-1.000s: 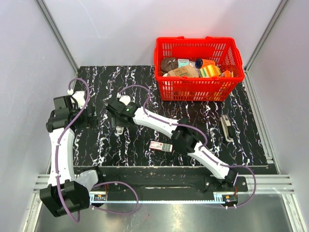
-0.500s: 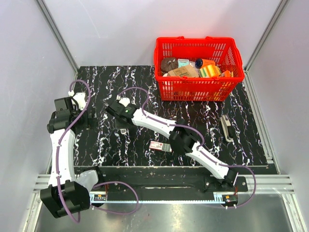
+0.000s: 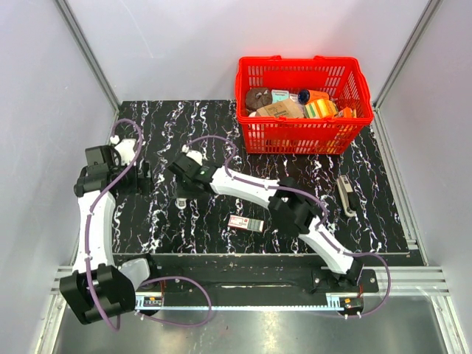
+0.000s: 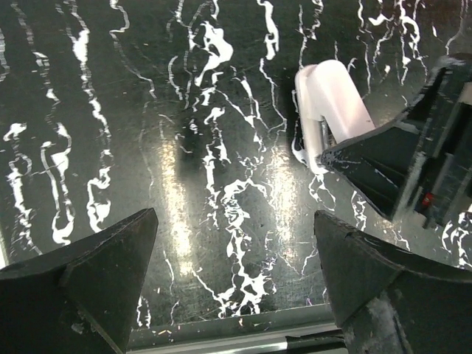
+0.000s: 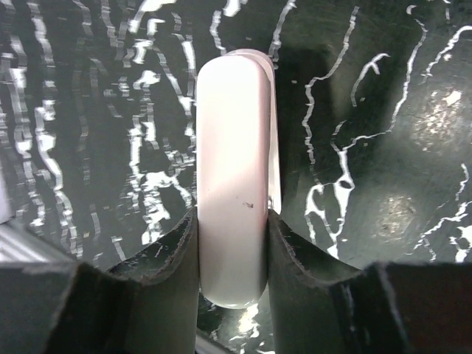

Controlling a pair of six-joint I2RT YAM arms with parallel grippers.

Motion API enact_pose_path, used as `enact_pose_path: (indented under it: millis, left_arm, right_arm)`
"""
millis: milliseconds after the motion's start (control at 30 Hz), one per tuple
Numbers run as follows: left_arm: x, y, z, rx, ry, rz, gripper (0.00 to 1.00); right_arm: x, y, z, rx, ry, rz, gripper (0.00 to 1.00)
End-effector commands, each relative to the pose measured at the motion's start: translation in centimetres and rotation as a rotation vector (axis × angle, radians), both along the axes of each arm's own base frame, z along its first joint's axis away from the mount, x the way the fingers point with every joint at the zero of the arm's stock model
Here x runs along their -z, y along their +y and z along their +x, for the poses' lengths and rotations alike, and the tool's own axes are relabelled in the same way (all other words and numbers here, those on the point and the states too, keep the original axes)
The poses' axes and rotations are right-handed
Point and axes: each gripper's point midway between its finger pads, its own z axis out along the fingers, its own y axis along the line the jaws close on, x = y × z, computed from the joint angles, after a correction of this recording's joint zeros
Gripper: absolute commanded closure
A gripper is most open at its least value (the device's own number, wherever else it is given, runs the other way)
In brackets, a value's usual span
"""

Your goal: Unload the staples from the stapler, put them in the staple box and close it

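A white stapler (image 5: 232, 169) lies on the black marbled table, clamped on both sides by my right gripper (image 5: 232, 228). In the top view the stapler (image 3: 181, 200) sits left of the table's centre under the right gripper (image 3: 182, 192). My left gripper (image 3: 141, 177) is open and empty, just left of the stapler. In the left wrist view its two fingers (image 4: 96, 273) stand wide apart over bare table, with the stapler's end (image 4: 328, 99) and the right gripper (image 4: 413, 169) at the upper right. No staples show.
A red basket (image 3: 247, 110) holding several items stands at the back right. A small red and white box (image 3: 245, 223) lies near the front centre. A grey stapler-like object (image 3: 345, 195) lies at the right. The table's left edge rail (image 4: 221, 335) is by the left gripper.
The left gripper has shifted slightly right, closer to the stapler. The right arm's elbow swung left, then back right, while its gripper stayed shut on the stapler.
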Motion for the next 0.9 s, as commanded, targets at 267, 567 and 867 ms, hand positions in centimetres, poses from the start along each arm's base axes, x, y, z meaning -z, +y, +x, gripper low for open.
enact_pose_path:
  millis: [267,567,867]
  left_arm:
    - [1.2,-3.3,1.7,0.218,-0.045,-0.132,0.01]
    - [2.7,-3.8,1.6,0.278,-0.012,-0.153,0.03]
    - [4.3,-4.1,0.4,0.400,0.033,-0.127,0.10]
  right_arm:
    - [-13.5,2.0,0.2,-0.006,-0.048,0.491,1.00]
    - [-15.0,2.3,-0.5,-0.018,-0.027,0.570,1.00]
    - [-15.4,1.1,-0.1,-0.006,-0.054,0.568,1.00]
